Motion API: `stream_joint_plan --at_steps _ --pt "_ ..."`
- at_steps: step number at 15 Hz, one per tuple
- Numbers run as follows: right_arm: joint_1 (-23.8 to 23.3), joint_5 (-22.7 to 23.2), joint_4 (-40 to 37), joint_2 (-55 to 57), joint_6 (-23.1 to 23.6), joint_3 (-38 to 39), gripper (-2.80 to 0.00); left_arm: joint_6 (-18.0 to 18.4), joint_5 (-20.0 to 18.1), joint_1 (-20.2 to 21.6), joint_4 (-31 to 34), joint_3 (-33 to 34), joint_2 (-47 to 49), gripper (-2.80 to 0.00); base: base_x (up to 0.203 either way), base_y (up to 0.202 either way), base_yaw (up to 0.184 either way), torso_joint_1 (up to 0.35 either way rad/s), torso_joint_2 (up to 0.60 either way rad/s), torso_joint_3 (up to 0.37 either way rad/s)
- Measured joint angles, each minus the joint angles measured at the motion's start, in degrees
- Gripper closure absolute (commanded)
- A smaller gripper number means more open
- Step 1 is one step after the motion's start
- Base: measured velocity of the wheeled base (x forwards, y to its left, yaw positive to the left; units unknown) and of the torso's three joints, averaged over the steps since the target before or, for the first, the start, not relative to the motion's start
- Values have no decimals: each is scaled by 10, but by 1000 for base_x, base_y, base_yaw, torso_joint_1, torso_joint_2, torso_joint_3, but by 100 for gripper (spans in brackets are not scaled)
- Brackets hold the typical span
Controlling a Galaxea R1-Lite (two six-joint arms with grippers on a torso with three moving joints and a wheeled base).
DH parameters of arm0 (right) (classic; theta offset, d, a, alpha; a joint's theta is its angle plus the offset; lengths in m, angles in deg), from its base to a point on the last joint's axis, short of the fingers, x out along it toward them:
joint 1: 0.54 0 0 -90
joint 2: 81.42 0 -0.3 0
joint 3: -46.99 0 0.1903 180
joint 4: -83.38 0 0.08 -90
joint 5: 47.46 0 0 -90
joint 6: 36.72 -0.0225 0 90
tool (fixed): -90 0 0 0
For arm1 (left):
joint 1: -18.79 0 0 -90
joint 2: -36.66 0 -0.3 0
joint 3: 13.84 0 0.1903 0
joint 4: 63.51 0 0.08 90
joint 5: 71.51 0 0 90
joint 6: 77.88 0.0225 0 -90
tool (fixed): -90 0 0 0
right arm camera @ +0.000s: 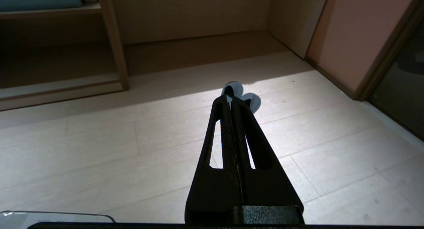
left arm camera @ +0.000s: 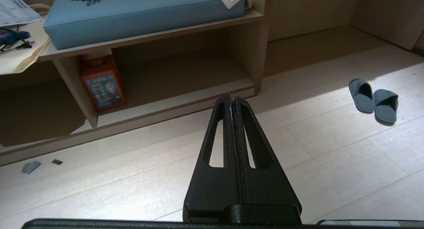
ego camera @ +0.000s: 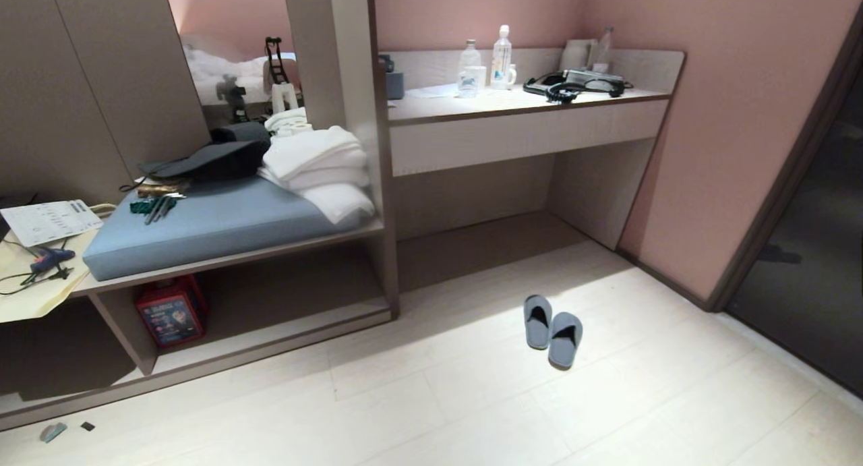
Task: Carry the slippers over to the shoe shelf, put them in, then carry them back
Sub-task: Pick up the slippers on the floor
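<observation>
the slippers point(ego camera: 553, 328) sit side by side on the pale plank floor point(ego camera: 472, 398), touching each other, toes toward the wall, in a lit patch out in front of the desk recess. nothing holds them.

the left gripper point(left arm camera: 232, 98) hangs above the floor with its two black fingers point(left arm camera: 220, 123) pressed flat together, empty. straight beyond its tips lies the shoe shelf point(left arm camera: 172, 99), the low open cubby under the bench, its pale bottom board bare in the middle. at the far left end of that cubby, against the upright divider, stands a red box point(left arm camera: 103, 85). the slippers are well off to the side of these fingers, not near them.

the right gripper point(right arm camera: 231, 98) is likewise shut tight, fingers point(right arm camera: 246, 129) closed on nothing. the slippers lie just past its tips, partly hidden behind them, still on the floor and clear of the fingertips.

above the cubby a blue cushion point(ego camera: 216, 226) carries folded white towels point(ego camera: 317, 166) and a dark cap point(ego camera: 209, 159). on the desk counter point(ego camera: 526, 102) stand two bottles point(ego camera: 500, 54) and a black headset point(ego camera: 573, 88). two small scraps point(ego camera: 54, 431) lie on the floor near the shelf's left end.
</observation>
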Motion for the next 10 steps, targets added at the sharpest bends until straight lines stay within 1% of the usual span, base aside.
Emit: stream_joint_plan --at_steps 10 --pt "0 0 0 0 0 0 0 0 0 0 0 0 0 0 196 0 0 4 3 5"
